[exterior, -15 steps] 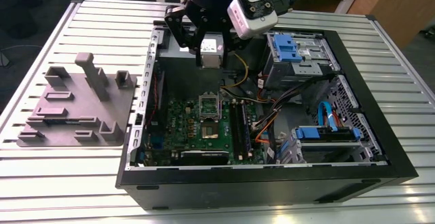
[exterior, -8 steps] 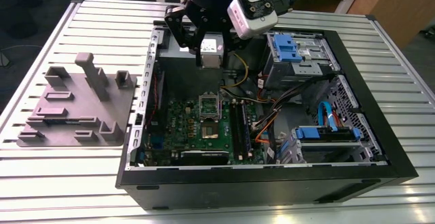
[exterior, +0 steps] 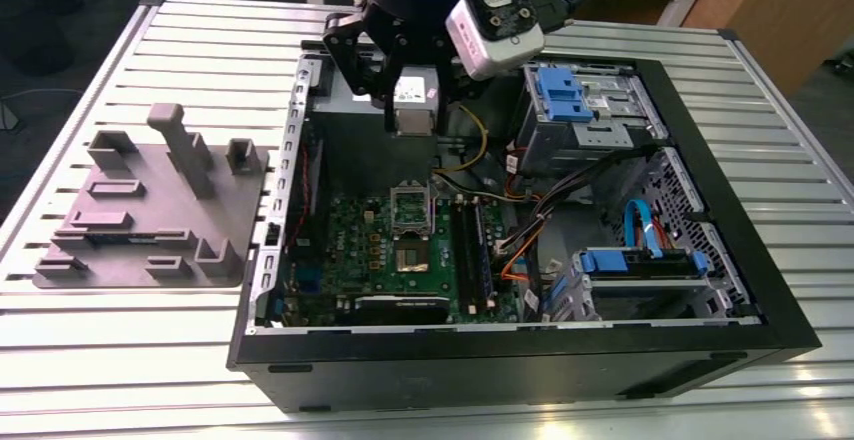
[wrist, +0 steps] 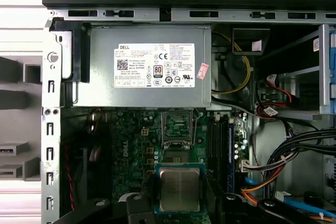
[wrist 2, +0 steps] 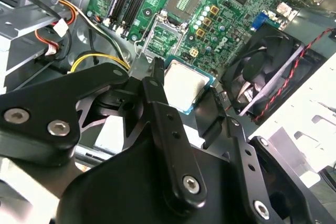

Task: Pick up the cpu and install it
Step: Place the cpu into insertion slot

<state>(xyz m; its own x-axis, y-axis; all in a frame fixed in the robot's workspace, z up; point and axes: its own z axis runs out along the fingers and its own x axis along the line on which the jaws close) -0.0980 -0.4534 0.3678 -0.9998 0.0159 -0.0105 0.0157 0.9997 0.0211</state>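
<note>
The cpu (wrist: 179, 188), a small square chip with a silvery-grey top on a green edge, hangs above the green motherboard (wrist: 131, 145) inside the open computer case. My gripper (wrist: 181, 205) is shut on the cpu, with a black finger (wrist 2: 155, 85) at each of two opposite edges of the chip (wrist 2: 184, 83). On the board beneath lies the cpu socket (wrist: 176, 156), its metal frame (wrist: 176, 126) swung open. In the exterior view my gripper (exterior: 411, 110) hovers over the case's far end, above the motherboard (exterior: 400, 250).
A big grey metal box with a white label (wrist: 153, 65) sits at the case's far end. A black fan (wrist 2: 262, 77), memory slots (exterior: 470, 245) and loose cables (exterior: 534, 200) border the board. Drive cages with blue tabs (exterior: 574, 95) fill the exterior view's right. A grey plate with upright blocks (exterior: 147, 210) lies outside the case.
</note>
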